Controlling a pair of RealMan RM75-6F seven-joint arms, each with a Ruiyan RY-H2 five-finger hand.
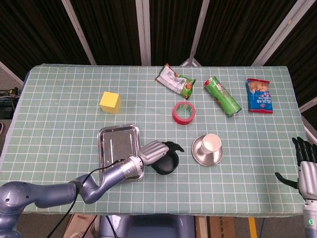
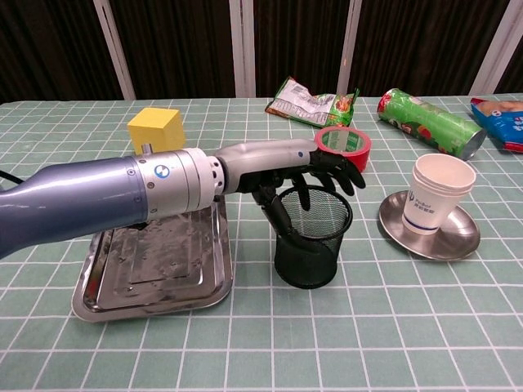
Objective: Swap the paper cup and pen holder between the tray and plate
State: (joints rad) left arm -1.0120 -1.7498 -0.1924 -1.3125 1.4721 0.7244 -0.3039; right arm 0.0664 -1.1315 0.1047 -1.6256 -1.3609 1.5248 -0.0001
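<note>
Left hand over pen holder

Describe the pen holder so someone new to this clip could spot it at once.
Start at the steel tray near the table's front edge. Just to its right, short of the plate bearing the paper cup, stands the pen holder, under the left hand. It is the only black wire-mesh cylinder.

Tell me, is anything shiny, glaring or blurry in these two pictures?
Chest view: the metal tray and the plate under the paper cup mirror the overhead light in dull streaks; the left robot hand over the pen holder looks sharp. Head view: the tray shows a pale sheen, and everything is evenly lit with faint shadows.
</note>
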